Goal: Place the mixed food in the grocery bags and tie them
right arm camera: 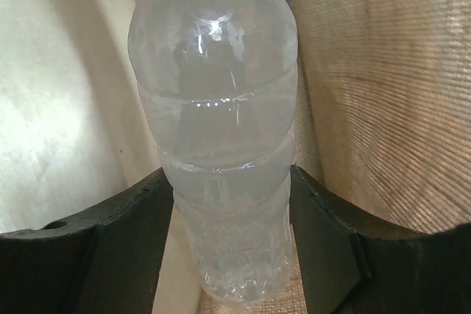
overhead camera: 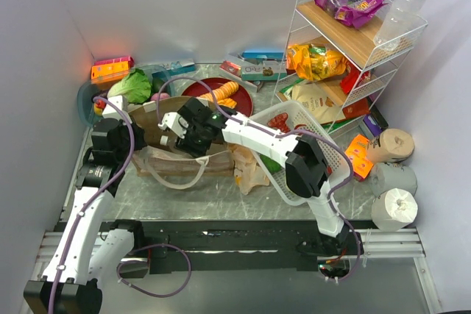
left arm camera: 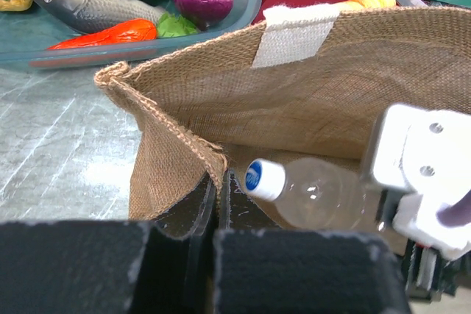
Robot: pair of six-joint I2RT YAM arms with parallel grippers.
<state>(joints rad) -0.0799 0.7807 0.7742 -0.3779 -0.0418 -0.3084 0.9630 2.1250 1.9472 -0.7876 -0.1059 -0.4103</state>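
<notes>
A brown woven grocery bag [left arm camera: 316, 86] with beige handles stands open at the table's left-middle [overhead camera: 158, 148]. My left gripper [left arm camera: 217, 185] is shut on its near-left rim, at the bag's left edge [overhead camera: 131, 117] in the top view. My right gripper [right arm camera: 227, 174] reaches into the bag [overhead camera: 175, 126] and is shut on a clear bottle [right arm camera: 217, 108]. The bottle's white-and-blue cap [left arm camera: 263, 179] points toward the left gripper. A tan plastic bag [overhead camera: 249, 168] lies crumpled right of the brown bag. Leafy lettuce [overhead camera: 132, 86] rests at the back left.
A teal tub [left arm camera: 147, 49] holds a fish, a red pepper and a red onion. A red plate [overhead camera: 210, 90] sits behind the bag. A white slotted basket [overhead camera: 335, 154] lies under my right arm. A wire shelf [overhead camera: 353, 42] carries snack packets and a bottle [overhead camera: 407, 1]. Paper rolls [overhead camera: 394, 207] stand far right.
</notes>
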